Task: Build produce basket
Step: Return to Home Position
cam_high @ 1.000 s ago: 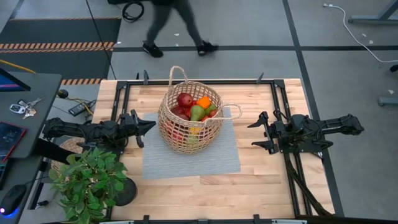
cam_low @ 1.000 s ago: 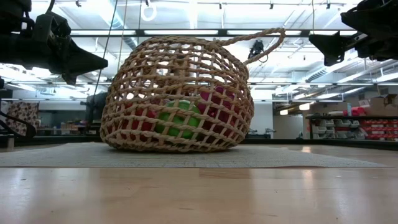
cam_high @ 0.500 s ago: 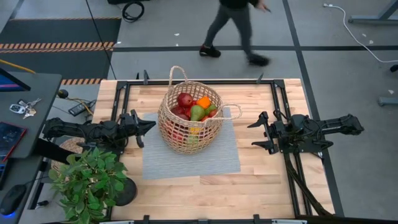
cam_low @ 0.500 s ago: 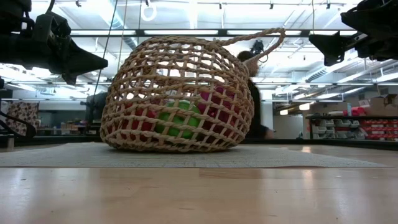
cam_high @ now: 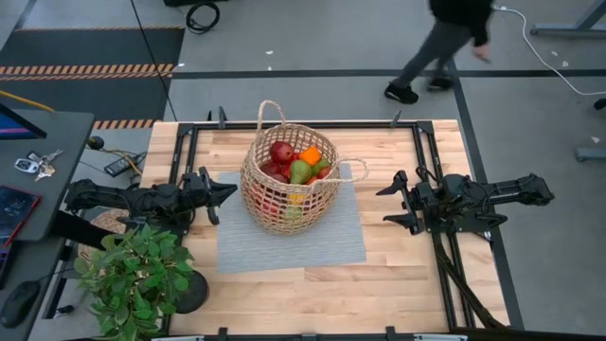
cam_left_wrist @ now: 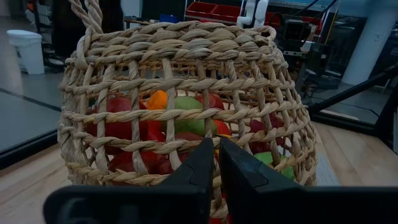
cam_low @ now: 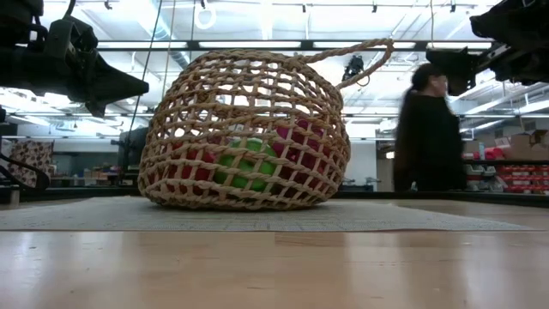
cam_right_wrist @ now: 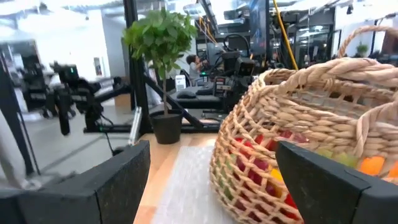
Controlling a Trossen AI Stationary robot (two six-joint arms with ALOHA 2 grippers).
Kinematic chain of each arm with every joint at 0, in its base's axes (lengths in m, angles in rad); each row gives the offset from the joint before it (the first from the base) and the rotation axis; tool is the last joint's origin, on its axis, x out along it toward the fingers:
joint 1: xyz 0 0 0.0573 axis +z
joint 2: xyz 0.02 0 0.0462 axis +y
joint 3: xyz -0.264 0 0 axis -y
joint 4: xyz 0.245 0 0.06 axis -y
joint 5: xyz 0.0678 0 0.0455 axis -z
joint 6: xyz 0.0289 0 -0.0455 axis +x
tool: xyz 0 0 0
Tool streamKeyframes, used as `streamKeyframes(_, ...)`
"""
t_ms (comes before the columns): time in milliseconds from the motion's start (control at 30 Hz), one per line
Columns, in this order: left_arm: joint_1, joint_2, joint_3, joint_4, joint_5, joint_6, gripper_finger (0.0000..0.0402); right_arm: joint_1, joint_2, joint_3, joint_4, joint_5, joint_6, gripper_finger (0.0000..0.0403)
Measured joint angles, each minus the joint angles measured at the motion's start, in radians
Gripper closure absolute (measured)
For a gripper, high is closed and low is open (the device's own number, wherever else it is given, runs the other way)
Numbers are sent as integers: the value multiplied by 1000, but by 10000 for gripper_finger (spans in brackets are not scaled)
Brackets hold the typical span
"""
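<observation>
Basket sits on the grey mat mid-table, heaped with produce; none lies outside, so filling looks done. Flanking it, apart, left gripper is pinched together, right gripper spread wide. Beyond, a person walks.

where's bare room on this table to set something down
Free: the grey mat in front of the basket; bare table at its near right, past the right gripper. Crowded: near-left corner, where the plant sits by the left gripper; basket holds produce.
</observation>
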Motion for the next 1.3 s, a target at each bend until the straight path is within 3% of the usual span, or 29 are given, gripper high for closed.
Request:
streamKeyframes(100, 0, 0, 0, 0, 0, 0, 372, 0, 0, 0, 39, 17, 18, 52)
streamKeyframes(233, 0, 0, 0, 0, 0, 0, 368, 0, 9, 0, 82, 114, 19, 52)
streamKeyframes(500, 0, 0, 0, 0, 0, 0, 363, 28, 111, 0, 172, 132, 47, 52)
streamKeyframes(800, 0, 0, 0, 0, 0, 0, 371, 53, 181, 0, 243, 165, -42, 52)
streamKeyframes(1167, 0, 0, 0, 0, 0, 0, 364, 54, 326, 0, 371, 4, -68, 52)
streamKeyframes(1300, 0, 0, 0, 0, 0, 1, 369, 54, 401, 0, 447, 0, -64, 52)
